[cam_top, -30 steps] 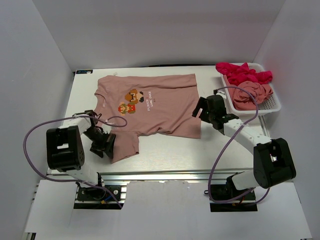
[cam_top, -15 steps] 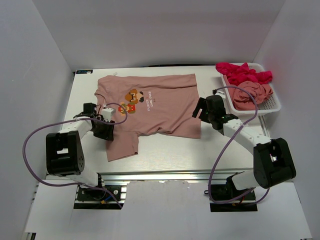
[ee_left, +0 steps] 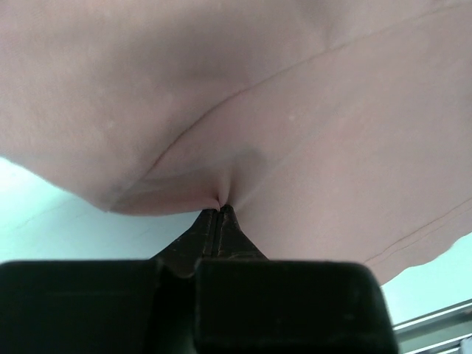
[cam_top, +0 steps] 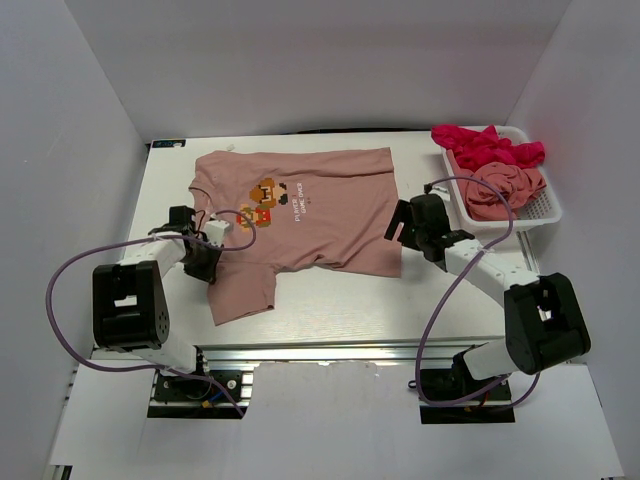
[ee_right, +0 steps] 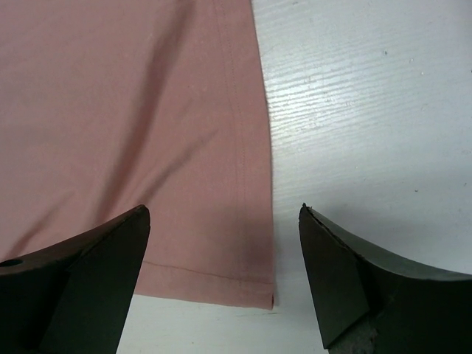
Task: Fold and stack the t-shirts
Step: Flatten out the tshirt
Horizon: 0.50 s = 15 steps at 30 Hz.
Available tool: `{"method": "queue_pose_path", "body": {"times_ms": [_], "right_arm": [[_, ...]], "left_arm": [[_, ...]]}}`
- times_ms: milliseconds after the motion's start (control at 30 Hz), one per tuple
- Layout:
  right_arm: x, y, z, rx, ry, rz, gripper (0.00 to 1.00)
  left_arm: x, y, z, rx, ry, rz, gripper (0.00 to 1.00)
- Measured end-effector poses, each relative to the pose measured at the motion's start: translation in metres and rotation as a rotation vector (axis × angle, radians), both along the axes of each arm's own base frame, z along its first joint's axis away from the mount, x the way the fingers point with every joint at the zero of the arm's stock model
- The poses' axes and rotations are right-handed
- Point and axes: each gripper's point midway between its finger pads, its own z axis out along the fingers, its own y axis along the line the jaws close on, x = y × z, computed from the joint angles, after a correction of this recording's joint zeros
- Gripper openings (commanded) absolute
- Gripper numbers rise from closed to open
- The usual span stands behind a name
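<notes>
A salmon-pink t-shirt (cam_top: 320, 215) with a small pixel-art chest print (cam_top: 265, 200) lies spread face-up across the middle of the white table (cam_top: 340, 300), collar toward the left arm and hem toward the right arm. The left gripper (ee_left: 220, 209) is clamped tight on a small pucker of the fabric at the shirt's near side, by the sleeve that trails toward the front edge. The right gripper (ee_right: 223, 209) hangs with its fingers spread wide over the shirt's near hem corner, grasping nothing. A loop of purple cable (cam_top: 236, 238) from the left arm crosses the cloth beside the print. At the far right corner a white mesh basket (cam_top: 549, 213) holds a crumpled magenta-red shirt (cam_top: 487, 148) and another bunched pink shirt (cam_top: 503, 190). The left wrist view is filled with pink cloth, so which part is pinched is hard to make out there.
</notes>
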Motion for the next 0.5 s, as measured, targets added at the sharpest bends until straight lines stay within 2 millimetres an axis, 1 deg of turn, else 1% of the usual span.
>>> {"method": "queue_pose_path", "body": {"times_ms": [100, 200, 367, 467, 500], "right_arm": [[-0.003, -0.001, -0.004, 0.002, 0.016, -0.005, 0.88], [-0.006, -0.001, -0.008, 0.011, 0.029, -0.012, 0.88], [-0.024, 0.000, -0.029, 0.039, 0.095, -0.022, 0.87], [-0.040, 0.001, -0.045, 0.056, 0.148, -0.022, 0.86], [-0.045, 0.002, -0.051, 0.061, 0.164, -0.020, 0.85]], "left_arm": [[-0.007, 0.009, 0.000, 0.050, 0.032, -0.007, 0.00], [-0.008, 0.016, 0.004, 0.089, 0.046, -0.013, 0.00], [0.002, 0.025, 0.020, 0.134, 0.030, -0.019, 0.00], [0.009, 0.030, 0.030, 0.155, 0.015, -0.017, 0.00], [0.015, 0.036, 0.037, 0.174, -0.002, -0.013, 0.00]]}}
